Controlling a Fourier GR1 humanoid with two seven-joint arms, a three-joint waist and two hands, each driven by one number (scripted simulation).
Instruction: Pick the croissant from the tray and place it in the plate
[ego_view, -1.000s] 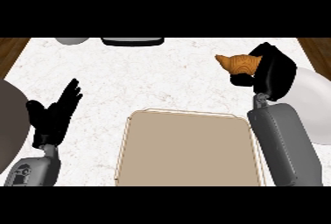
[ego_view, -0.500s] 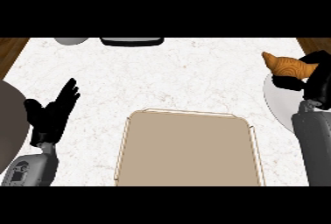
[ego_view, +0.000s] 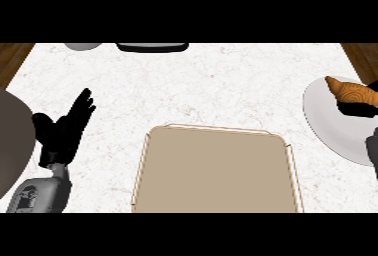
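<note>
since half a second ago the croissant (ego_view: 353, 91) has come nearer, over the white plate (ego_view: 323, 120) at the right edge; the right hand (ego_view: 357, 108) touches its near side, mostly cropped, grip or release i cannot tell. risk: it sits by the plate's far rim, so letting go there might roll it onto the counter (ego_view: 221, 85). count: one croissant, one plate, one tray (ego_view: 218, 170), two hands, left hand (ego_view: 65, 127) open, resting at left.

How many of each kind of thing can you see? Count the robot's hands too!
croissant: 1
plate: 1
tray: 1
robot hands: 2, the left hand and the right hand
things cut off at the top edge: 2, a grey thing and a dark thing
big grey-brown round thing at the left edge: 1
Total: 8
</note>
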